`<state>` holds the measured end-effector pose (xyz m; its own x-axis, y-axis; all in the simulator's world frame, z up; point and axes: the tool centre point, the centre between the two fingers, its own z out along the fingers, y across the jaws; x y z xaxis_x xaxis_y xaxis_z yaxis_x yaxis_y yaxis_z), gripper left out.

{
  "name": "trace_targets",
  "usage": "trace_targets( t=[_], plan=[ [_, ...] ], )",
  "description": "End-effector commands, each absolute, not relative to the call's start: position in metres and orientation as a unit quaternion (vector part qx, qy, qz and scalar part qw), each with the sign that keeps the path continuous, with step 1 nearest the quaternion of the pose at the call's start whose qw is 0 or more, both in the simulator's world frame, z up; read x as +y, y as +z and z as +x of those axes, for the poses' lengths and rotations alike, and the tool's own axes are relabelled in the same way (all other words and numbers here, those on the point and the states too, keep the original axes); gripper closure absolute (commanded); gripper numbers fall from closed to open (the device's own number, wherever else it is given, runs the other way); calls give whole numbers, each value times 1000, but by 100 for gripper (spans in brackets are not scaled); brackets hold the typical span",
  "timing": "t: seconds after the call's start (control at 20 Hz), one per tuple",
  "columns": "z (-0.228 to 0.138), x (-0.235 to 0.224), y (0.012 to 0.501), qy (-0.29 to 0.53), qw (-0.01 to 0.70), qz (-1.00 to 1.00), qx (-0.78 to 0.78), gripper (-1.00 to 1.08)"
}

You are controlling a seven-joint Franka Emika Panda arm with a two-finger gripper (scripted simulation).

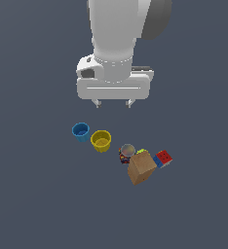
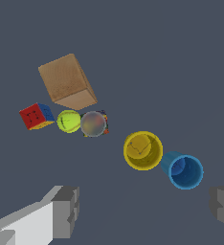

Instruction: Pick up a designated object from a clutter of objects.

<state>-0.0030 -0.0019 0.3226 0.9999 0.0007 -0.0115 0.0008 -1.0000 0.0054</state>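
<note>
No readable labels or writing on anything. Surface (image 1: 33,194) is plain dark grey-blue. Gripper (image 1: 113,103) hangs spread apart, holding nothing, well above the clutter. Jar (image 2: 94,124), grey lid up, sits between green ball (image 2: 68,121) and yellow cup (image 2: 142,150), just beside tan box (image 2: 66,82), possibly touching it.

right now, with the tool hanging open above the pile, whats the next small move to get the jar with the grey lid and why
Probably shift the tool sideways toward the exterior view's right until it sits over the jar, then descend. It hangs open and empty, nearer the blue cup and yellow cup. The jar is tightly flanked by the tan box and a green ball, so line up first.
</note>
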Motion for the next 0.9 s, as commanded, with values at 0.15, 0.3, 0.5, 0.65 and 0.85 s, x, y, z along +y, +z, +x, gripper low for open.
trace_targets(
  t=[0.15,0.3,0.5,0.65,0.85],
  plan=[
    [-3,0,325,-4,2,1000,5,-92],
    [-2,5,332,0,1,1000,16,-92],
    [-1,8,338,3,0,1000,25,-92],
    [-1,8,337,2,0,1000,24,-92],
    [2,10,329,2,1,1000,26,-92]
  ],
)
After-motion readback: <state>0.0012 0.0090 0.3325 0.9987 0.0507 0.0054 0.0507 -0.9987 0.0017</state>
